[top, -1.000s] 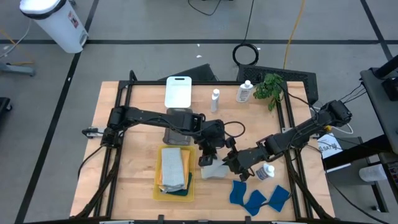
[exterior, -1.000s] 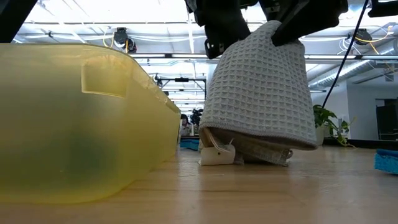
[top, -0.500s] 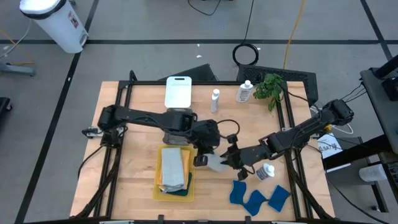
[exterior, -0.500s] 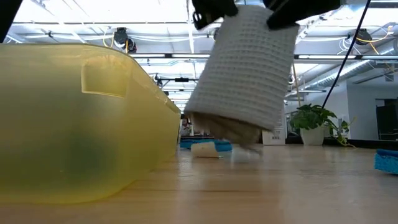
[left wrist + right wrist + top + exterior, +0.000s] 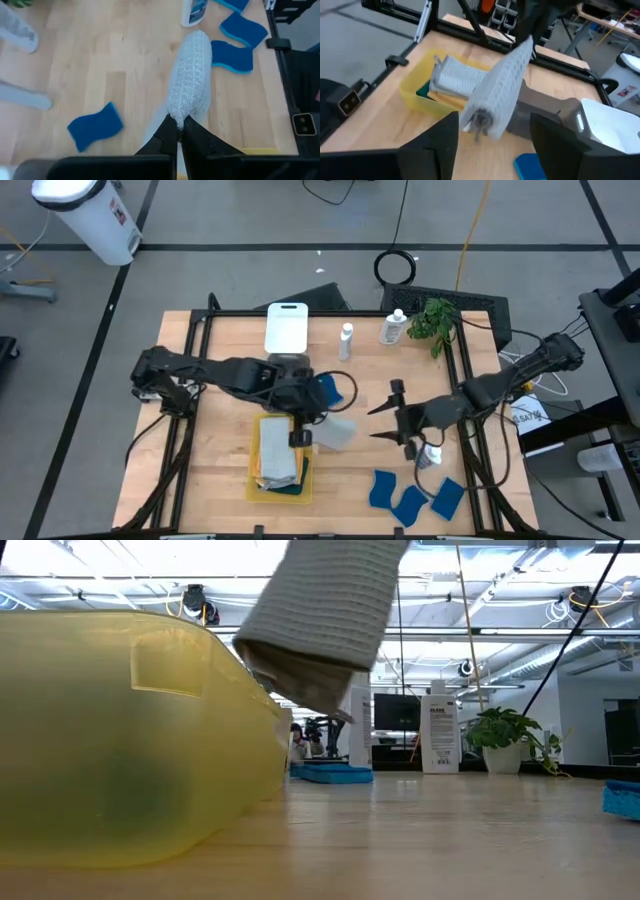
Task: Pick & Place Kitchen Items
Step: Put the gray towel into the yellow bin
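Grey cloth hangs off the table, pinched in the left gripper, right beside the yellow tray that already has folded cloths in it; right gripper sits well apart, fingers spread, empty; looks like the carry step; next is probably swinging it over the tray and letting go.

Through the right wrist view I'm seeing my right gripper with its 2 fingers spread wide, empty. Ahead, a pale grey cloth hangs above the worktop, beside the yellow tray holding folded cloths.
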